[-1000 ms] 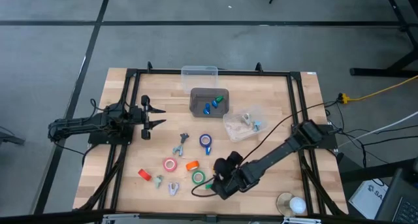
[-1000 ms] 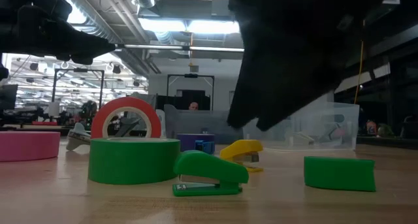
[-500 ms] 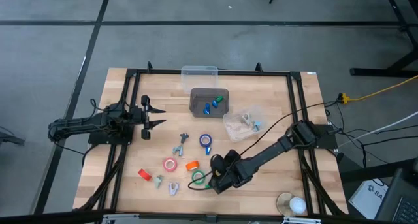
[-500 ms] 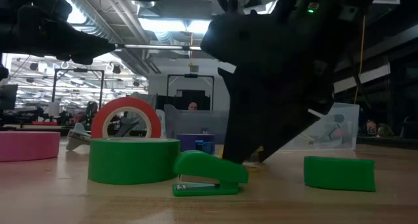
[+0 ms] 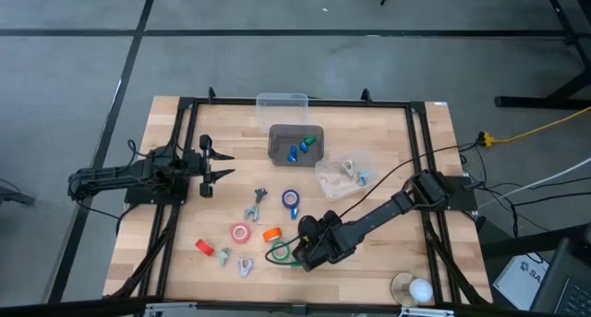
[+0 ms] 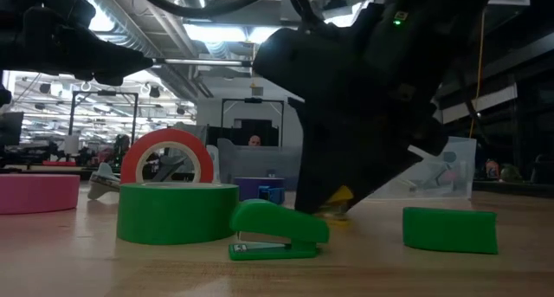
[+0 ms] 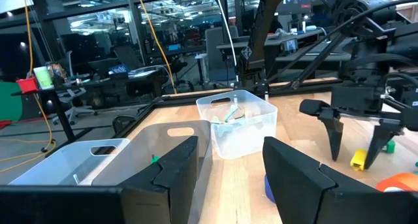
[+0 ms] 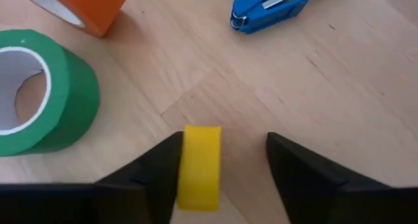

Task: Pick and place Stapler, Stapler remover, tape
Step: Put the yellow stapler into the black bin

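The right gripper (image 8: 219,168) is low over the table, just beside the green tape (image 8: 39,93). Its 2 fingers are open around a small yellow stapler (image 8: 200,165). The stapler's long side points along the fingers. The left gripper (image 5: 211,160) waits far away, open.

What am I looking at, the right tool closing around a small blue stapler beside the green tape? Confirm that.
Not quite: the stapler between the right tool's open fingers is yellow, as the right wrist view shows. The blue stapler lies farther off, untouched. The rest holds: the green tape sits beside it.
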